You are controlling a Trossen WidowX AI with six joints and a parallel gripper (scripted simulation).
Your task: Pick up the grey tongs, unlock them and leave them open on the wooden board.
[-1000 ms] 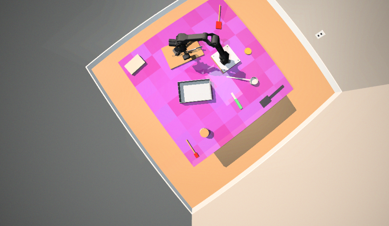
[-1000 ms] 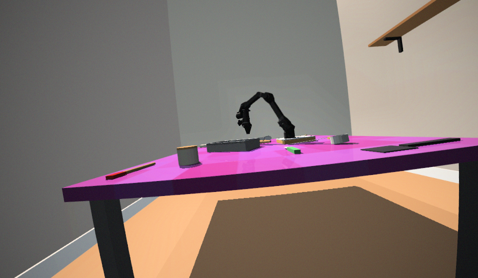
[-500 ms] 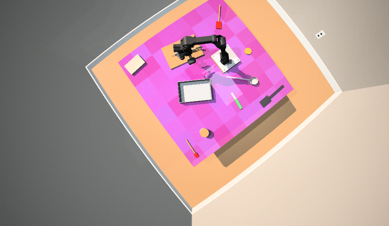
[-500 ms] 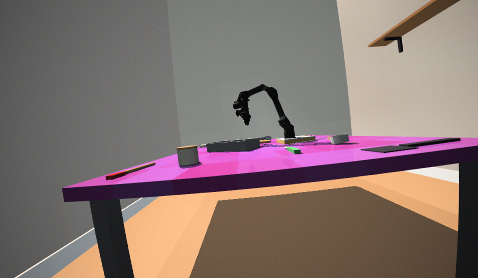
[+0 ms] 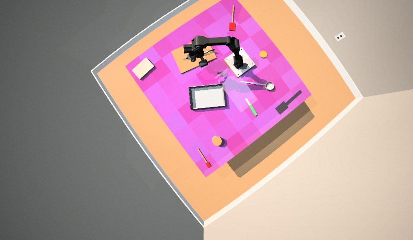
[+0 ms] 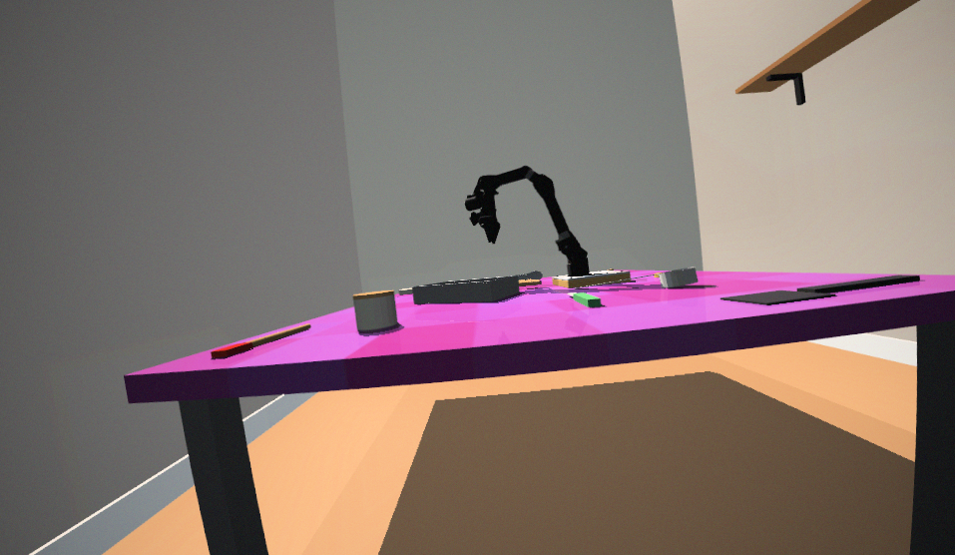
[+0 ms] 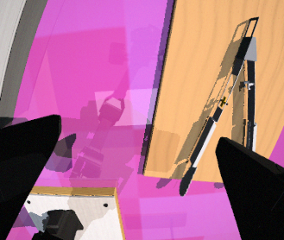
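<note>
The grey tongs [image 7: 203,142] [image 5: 209,51] lie on the wooden board [image 7: 189,52] [image 5: 184,67], their two arms spread in a V from the hinge block at the top right of the wrist view. The left arm's dark tip reaches just past the board's near edge. The other arm's end is hidden behind my right finger. My gripper [image 7: 141,134] [image 6: 492,242] is open and empty, raised well above the table and apart from the tongs. The roasting tin [image 5: 190,98] [image 6: 452,292] stands beside the board with no tongs across it.
The robot's base plate [image 5: 228,64] [image 7: 98,220] is right of the board in the top view. A cream block [image 5: 143,68] lies left of it. A ladle-like pan [image 5: 269,86], a green-handled tool [image 5: 253,109] and an orange-topped pot [image 5: 216,141] [image 6: 375,313] stand farther off.
</note>
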